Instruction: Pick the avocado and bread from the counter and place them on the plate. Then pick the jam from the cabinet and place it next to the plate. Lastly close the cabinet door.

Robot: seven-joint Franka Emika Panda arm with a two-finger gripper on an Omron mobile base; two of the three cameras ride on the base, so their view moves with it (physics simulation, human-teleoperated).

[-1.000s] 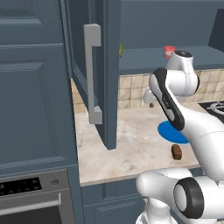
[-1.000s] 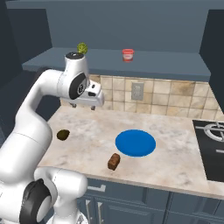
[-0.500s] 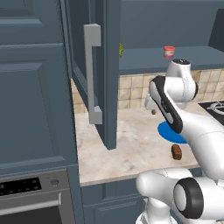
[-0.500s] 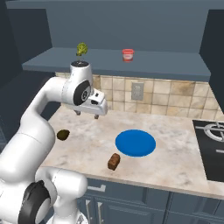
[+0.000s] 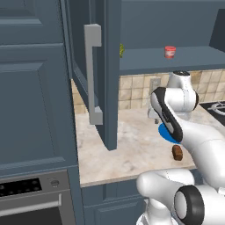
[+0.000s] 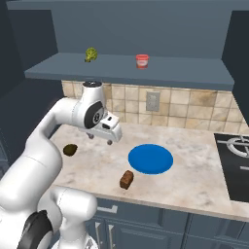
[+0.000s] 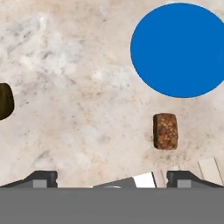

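Currently the gripper (image 6: pixel 113 140) hangs above the marble counter (image 6: pixel 194 180), pointing down, between the avocado and the plate as seen from the right base view. Fingers (image 7: pixel 41 177) stand wide apart at the two lower corners of the hand view, with bare counter between them and nothing held. Avocado (image 6: pixel 70 150): dark, lying on the counter left of the gripper, near the arm's white link; in the hand view it sits at the left edge, partly cut off. Bread (image 6: pixel 127 179): small brown block on the counter near the front edge, just in front of the plate's near-left rim, apart from it. Plate (image 6: pixel 151 158): flat blue disc, nothing on it; in the hand view it fills the upper right, with the bread (image 7: pixel 166 131) below it. Jam (image 6: pixel 142 61): red-lidded jar upright on the cabinet shelf (image 6: pixel 194 77), above the tiled backsplash. A green-yellow item (image 6: pixel 90 54) sits on the same shelf, well to the left of the jam; too small to identify. Cabinet door (image 5: pixel 105 74) stands open, swung out over the counter, grey handle (image 5: pixel 93 74) facing the left base camera. Stovetop (image 6: pixel 236 163) at the counter's right end.
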